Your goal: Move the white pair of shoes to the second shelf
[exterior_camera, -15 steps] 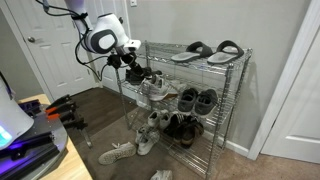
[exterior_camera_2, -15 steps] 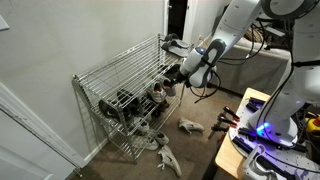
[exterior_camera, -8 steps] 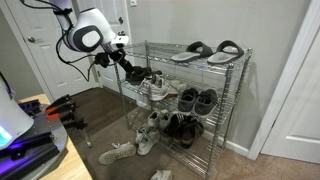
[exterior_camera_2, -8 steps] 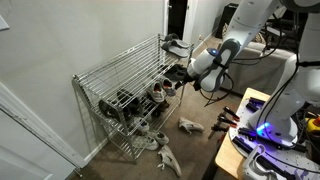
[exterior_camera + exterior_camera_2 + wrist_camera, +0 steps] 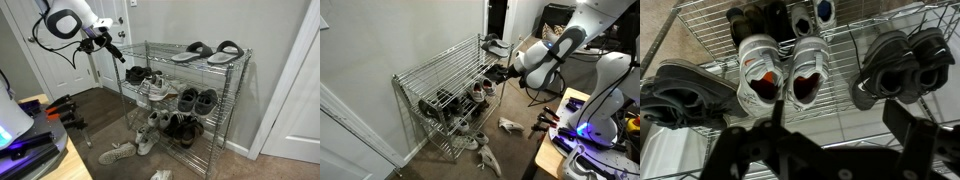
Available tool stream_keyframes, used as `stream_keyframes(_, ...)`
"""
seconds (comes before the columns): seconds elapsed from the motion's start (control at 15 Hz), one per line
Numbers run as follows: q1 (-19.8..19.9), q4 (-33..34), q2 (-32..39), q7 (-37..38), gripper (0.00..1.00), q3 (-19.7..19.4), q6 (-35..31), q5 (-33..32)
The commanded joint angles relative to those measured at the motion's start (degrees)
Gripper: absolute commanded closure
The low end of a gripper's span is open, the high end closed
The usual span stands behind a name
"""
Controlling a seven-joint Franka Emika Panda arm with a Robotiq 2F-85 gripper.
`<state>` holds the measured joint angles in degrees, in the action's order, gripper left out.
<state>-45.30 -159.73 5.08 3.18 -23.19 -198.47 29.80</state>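
Note:
The white pair of shoes (image 5: 153,90) sits side by side on the second shelf (image 5: 215,112) of the chrome wire rack. In the wrist view the pair (image 5: 785,72) is at upper centre, openings facing the camera, resting on the wire grid (image 5: 840,95). My gripper (image 5: 113,50) is open and empty, held in the air clear of the rack's end; it also shows in an exterior view (image 5: 517,63). In the wrist view its dark fingers (image 5: 830,140) frame the bottom, with nothing between them.
Grey-and-black slide sandals (image 5: 205,50) lie on the top tier. Dark shoes (image 5: 196,100) sit beside the white pair, black ones (image 5: 137,73) behind it. Off-white loose sneakers (image 5: 120,152) lie on the carpet by the rack. A door stands behind the arm.
The arm has pulled back from the rack, up and away from the shelf end. The gripper that was at the shoes is now clear of them. The white pair stays on the shelf.

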Motion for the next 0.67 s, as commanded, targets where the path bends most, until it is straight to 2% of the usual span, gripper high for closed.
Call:
stream_keyframes(0.0,-1.39,-0.09,-0.62,-0.58,0.0,-0.69,0.06,1.01)
stream_keyframes(0.6,-1.75,-0.1,-0.8,-0.67,0.0,-1.51,0.13,1.23)
